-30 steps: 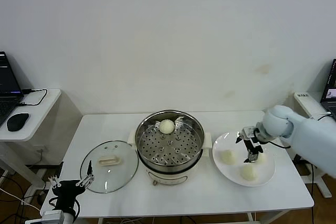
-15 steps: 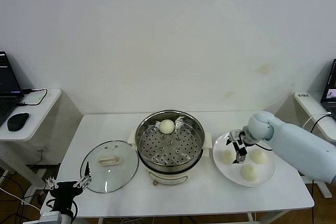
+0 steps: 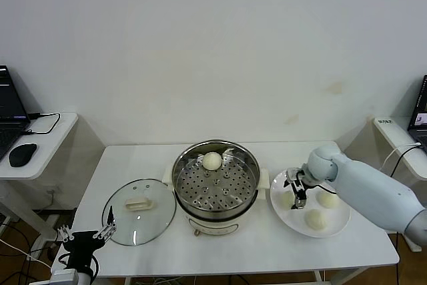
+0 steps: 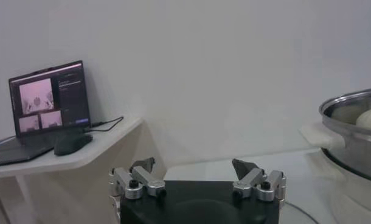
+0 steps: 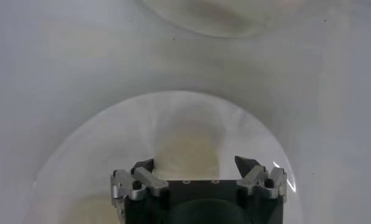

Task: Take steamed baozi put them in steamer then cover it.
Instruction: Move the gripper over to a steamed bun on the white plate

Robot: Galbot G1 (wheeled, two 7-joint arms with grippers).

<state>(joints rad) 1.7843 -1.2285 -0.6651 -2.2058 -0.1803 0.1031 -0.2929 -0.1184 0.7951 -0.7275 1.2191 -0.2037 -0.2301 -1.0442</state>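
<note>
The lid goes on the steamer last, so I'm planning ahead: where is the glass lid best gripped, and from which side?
Grip the cream-white rectangular handle at the centre of the glass lid, coming straight down from above, jaws across its narrow width. The lid lies flat on the table, left of the steamer, so its thin rim probably offers little purchase, while the raised handle does. The left gripper is nearest.

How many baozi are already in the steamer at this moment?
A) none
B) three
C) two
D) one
D: the head view shows a single baozi on the perforated tray at the back of the steamer, while the other three still lie on the white plate, where the right claw is working.
</note>
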